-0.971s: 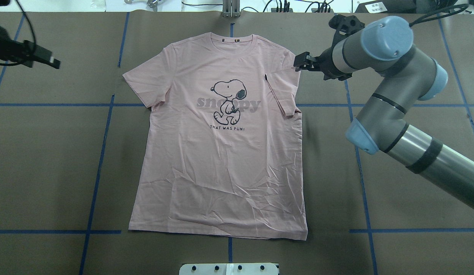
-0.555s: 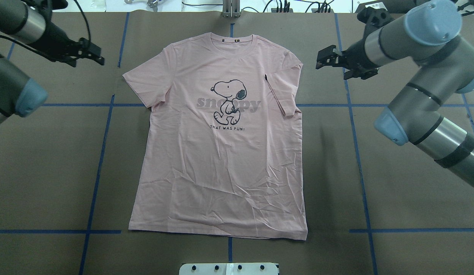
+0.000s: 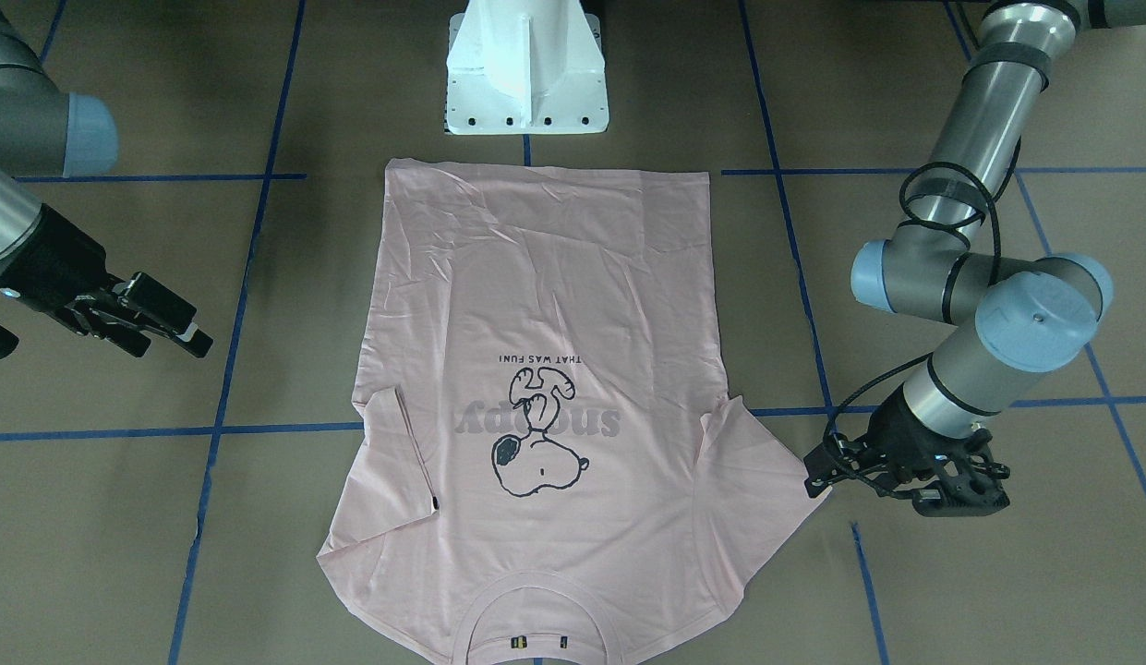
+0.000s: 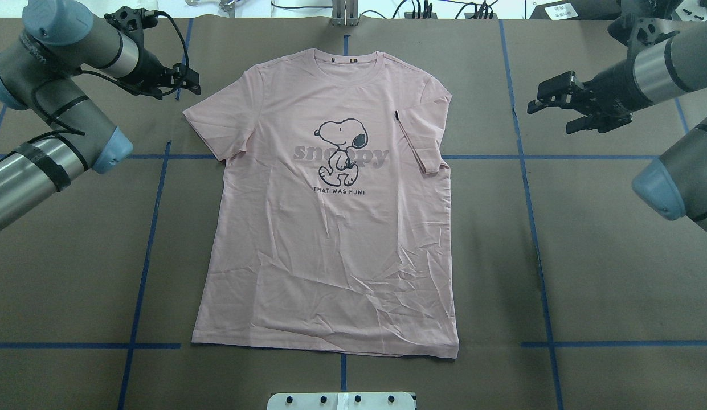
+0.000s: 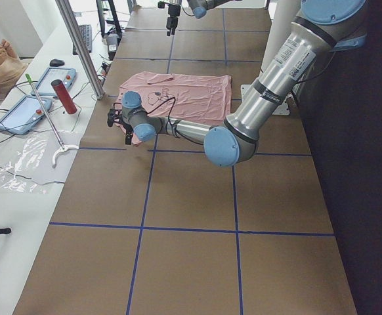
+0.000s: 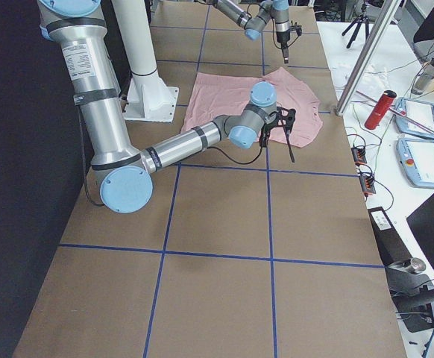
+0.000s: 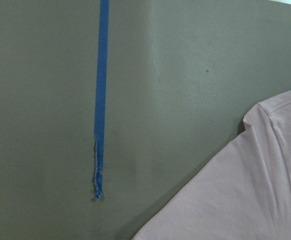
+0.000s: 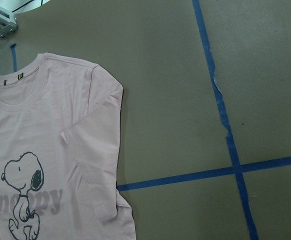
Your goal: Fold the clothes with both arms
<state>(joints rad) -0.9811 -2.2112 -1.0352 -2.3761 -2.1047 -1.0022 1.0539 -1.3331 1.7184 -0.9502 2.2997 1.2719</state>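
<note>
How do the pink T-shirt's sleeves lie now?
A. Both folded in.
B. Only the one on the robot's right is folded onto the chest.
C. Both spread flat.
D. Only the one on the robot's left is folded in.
B: the right sleeve lies folded over the front of the T-shirt, while the left sleeve is spread flat.

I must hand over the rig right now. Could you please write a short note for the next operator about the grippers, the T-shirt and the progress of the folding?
Left gripper: close beside the spread sleeve, nothing seen in it; open.
Right gripper: open, empty, out over the table, apart from the shirt.
Pink T-shirt: lies flat, print up, collar at the far side from the robot.
Done: the sleeve on the robot's right is folded in over the body.
Left: fold in the spread sleeve, then fold the body.
</note>
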